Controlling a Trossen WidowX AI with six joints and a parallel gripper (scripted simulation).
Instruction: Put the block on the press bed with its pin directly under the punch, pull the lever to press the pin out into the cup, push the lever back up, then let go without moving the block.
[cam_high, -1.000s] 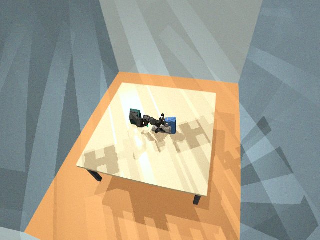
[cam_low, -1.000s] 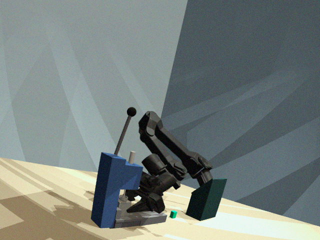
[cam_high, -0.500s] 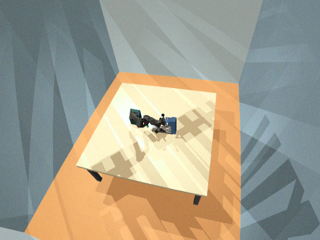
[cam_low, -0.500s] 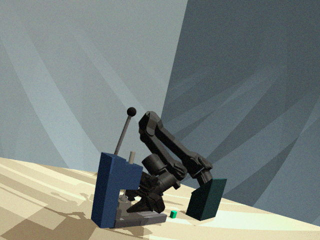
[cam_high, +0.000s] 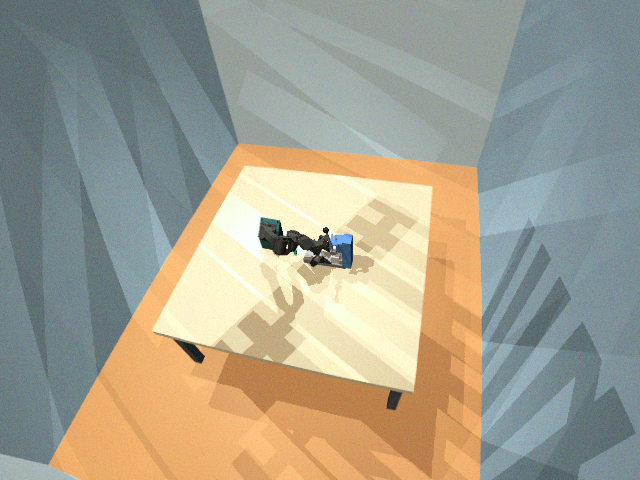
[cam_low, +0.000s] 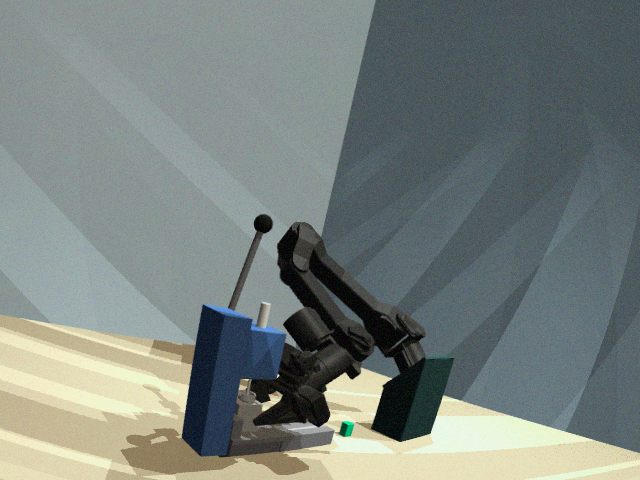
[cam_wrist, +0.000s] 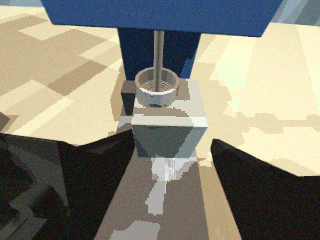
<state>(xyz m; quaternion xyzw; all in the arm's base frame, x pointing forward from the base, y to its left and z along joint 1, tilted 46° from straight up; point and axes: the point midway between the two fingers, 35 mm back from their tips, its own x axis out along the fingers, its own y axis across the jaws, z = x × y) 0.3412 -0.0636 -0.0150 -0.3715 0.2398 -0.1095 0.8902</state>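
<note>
"Top view first: which large items do we identify?"

"We identify the pale table, carrying the black arm and the blue press. The arm is mounted at a dark green pedestal."

"What do we note on the press?"

"We note the long grey bed extending from the press column toward the pedestal. The lever is raised at a slant, its black ball knob uppermost."

"How do we classify the gripper?"

"We classify it as open, its fingers apart and clamped on nothing. In the wrist view, one finger appears on each side of the bed."

"Where do we locate the block?"

"We locate it upright on the bed, beneath the press head. A round collar sits on its top, and the slender punch reaches down to the collar's opening. We cannot tell whether the punch touches a pin."

"Which small item remains?"

"We find a green cube on the table, near the bed's outer end, between bed and pedestal."
</note>
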